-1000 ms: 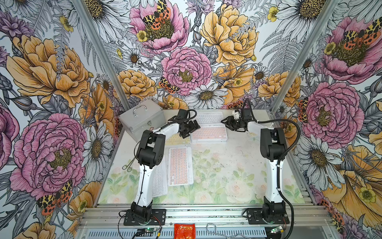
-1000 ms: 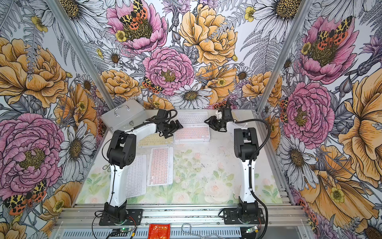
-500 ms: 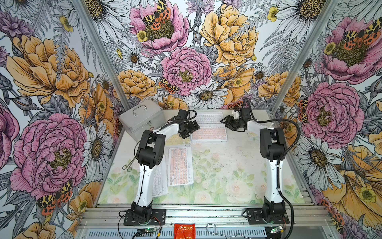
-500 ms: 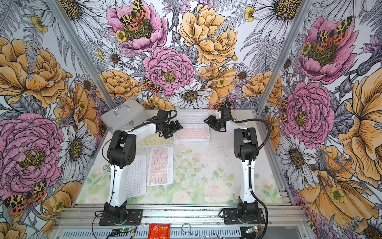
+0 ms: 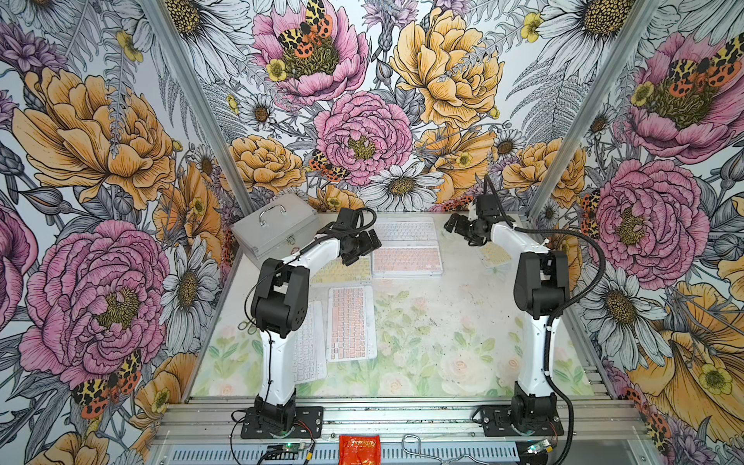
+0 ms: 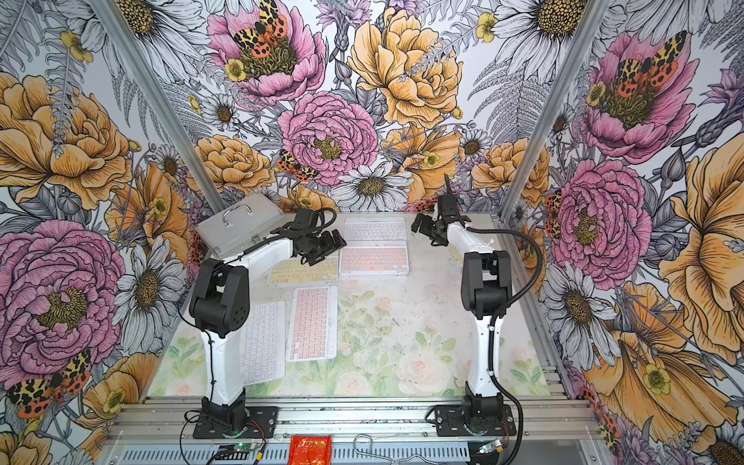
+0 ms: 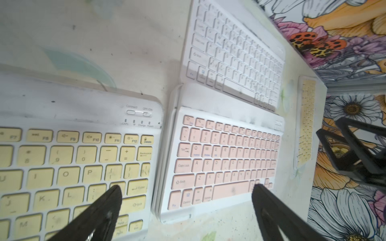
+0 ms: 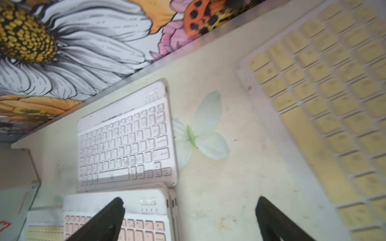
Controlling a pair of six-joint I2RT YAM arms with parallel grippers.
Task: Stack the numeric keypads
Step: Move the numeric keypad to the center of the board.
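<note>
A stack of keypads with a pink-keyed one on top (image 5: 406, 261) (image 7: 225, 160) lies at the back middle. A white keypad (image 5: 404, 230) (image 8: 125, 141) lies just behind it. Left of the stack is a yellow keypad (image 7: 73, 167). My left gripper (image 7: 186, 188) hangs open over the gap between that yellow keypad and the stack, holding nothing. My right gripper (image 8: 189, 201) is open above the stack's right end and bare table, also empty. Another yellow keypad (image 8: 334, 104) lies by the right arm. A pink keypad (image 5: 350, 322) and a white one (image 5: 308, 346) lie lengthwise nearer the front.
A silver metal case (image 5: 277, 229) with a handle stands at the back left corner. The left arm (image 5: 282, 298) covers part of the front white keypad. A red packet (image 5: 359, 449) sits on the front rail. Flowered walls close in three sides.
My right gripper's jaws have opened wide beside the stack's right end. Both arms have shifted, and the left gripper stays open.
</note>
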